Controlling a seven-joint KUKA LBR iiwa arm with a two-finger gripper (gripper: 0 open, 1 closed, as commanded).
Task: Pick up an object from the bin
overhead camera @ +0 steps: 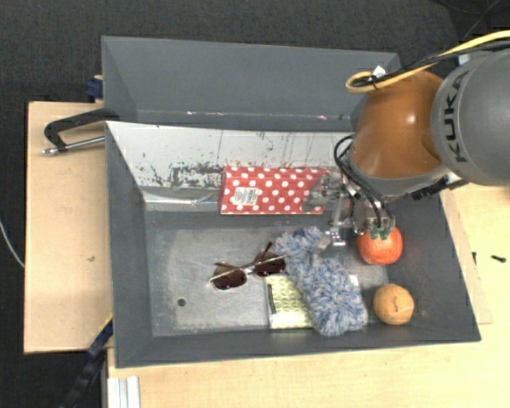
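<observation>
Six things lie in the bin as I count them, and my claw sits low among them at the arm's end of the floor. Just below the claw, a shade toward the arm, is a small round red-orange fruit with a green top. On the claw's other side, touching it or very nearly so, is the upper end of a blue shaggy cloth, which runs away from the claw toward the near wall. Right behind the claw, against the far wall, stands a red packet with white dots. Farther out, past the cloth, are a pair of sunglasses and a small yellow-green packet tucked at the cloth's edge. A tan ball lies beyond the fruit, near the front wall and apart from the claw.

I cannot tell whether the claw is wide or narrow, because its working end is lost against the wrist hardware and the fruit's green top. Nothing shows plainly gripped in it. I judge the step in hand to be the reach and grasp, with no lift begun. The fruit or the cloth's end is the likely target, though I cannot say which. For the next move I need to confirm that the claw straddles one thing only, close firmly, and raise straight up. I should also watch that the cloth does not snag and drag along.
</observation>
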